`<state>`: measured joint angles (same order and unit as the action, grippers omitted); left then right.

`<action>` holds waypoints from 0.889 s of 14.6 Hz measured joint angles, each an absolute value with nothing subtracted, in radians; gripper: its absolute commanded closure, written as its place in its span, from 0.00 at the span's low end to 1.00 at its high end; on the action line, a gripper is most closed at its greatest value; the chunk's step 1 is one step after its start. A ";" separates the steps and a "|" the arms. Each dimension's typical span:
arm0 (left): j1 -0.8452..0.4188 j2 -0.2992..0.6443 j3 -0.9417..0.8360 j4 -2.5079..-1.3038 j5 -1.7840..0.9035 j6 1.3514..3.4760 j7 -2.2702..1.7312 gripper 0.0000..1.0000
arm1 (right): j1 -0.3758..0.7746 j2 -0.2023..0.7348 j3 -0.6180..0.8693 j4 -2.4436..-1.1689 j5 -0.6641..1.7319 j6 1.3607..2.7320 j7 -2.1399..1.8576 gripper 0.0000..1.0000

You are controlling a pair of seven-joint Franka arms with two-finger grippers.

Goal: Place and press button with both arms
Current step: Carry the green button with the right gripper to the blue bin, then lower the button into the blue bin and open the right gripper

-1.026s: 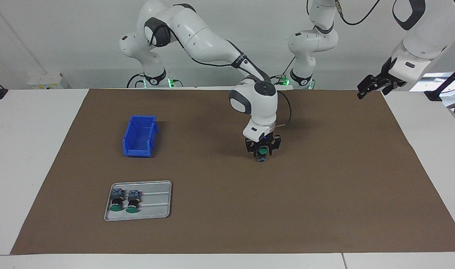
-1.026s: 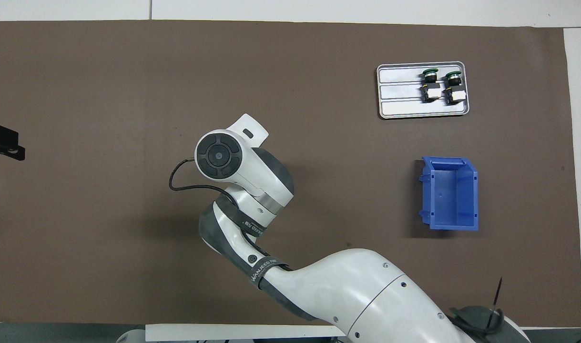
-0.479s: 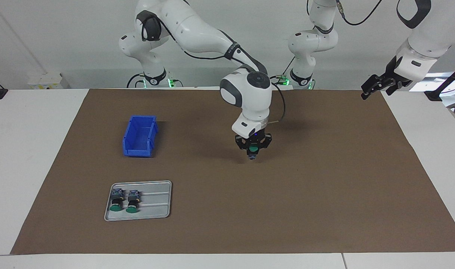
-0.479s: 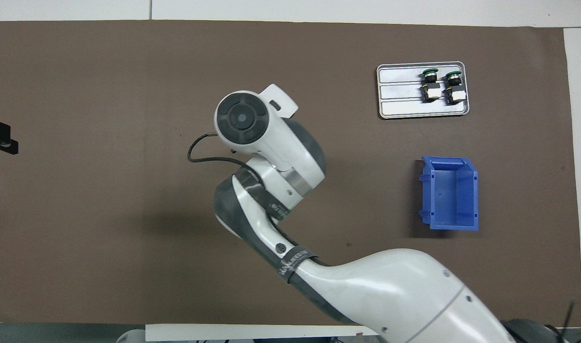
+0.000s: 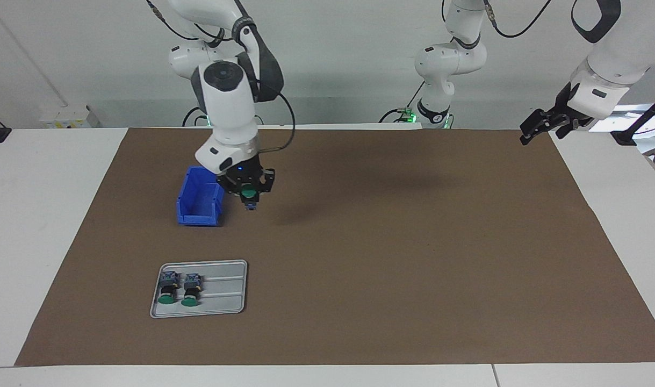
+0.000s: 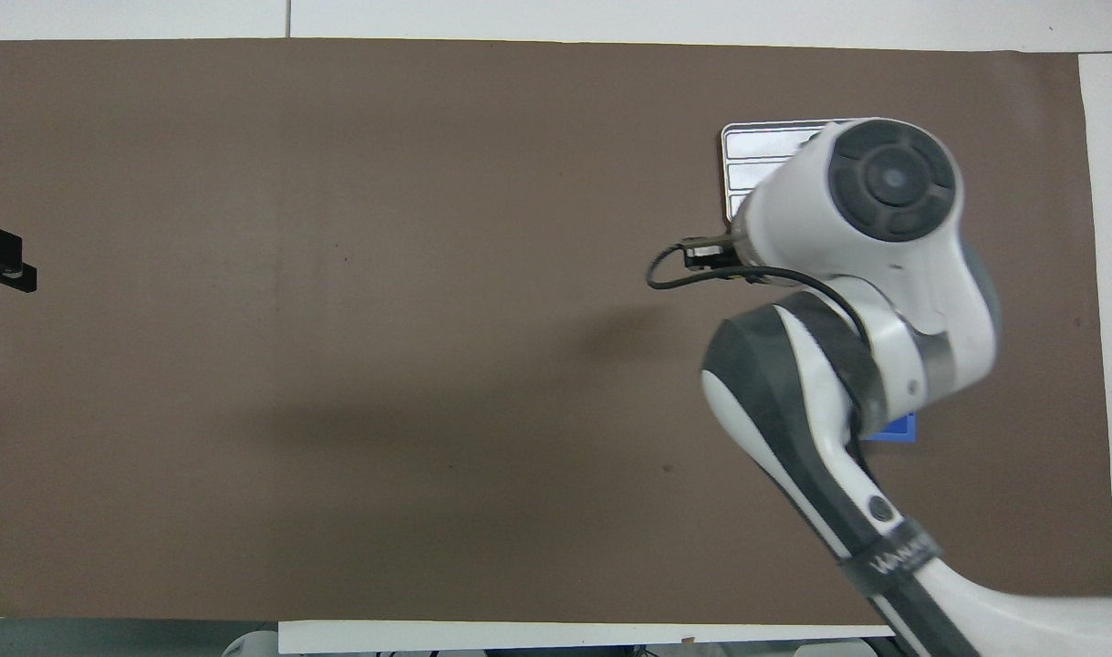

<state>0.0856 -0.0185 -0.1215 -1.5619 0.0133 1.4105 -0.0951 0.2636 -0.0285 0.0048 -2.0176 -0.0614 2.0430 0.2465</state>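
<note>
One button [image 5: 248,192] sits pinched in the right claw [image 5: 249,200], raised beside the blue bin [image 5: 200,203].

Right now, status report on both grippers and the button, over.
Right gripper shut on the button, up beside the blue bin. Left gripper open, waiting over the mat's edge. Nothing in the way.

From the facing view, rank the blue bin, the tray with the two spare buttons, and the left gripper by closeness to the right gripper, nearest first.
The right gripper, shut on a green-capped button, is up in the air.
1. Blue bin: right beside it, at the right arm's end.
2. Tray: farther from the robots than the bin, same end.
3. Left gripper: waiting, open, raised at the left arm's end.
</note>
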 measured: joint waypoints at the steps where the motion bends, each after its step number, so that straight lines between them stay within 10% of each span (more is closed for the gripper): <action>1: 0.085 -0.019 -0.122 -1.562 0.013 1.411 -0.095 0.01 | 0.215 -0.084 0.004 -2.083 -0.061 2.049 0.194 1.00; 13: 0.084 0.005 -0.134 -1.555 0.013 1.418 -0.085 0.01 | 0.006 -0.143 0.003 -2.384 0.066 2.263 -0.075 0.99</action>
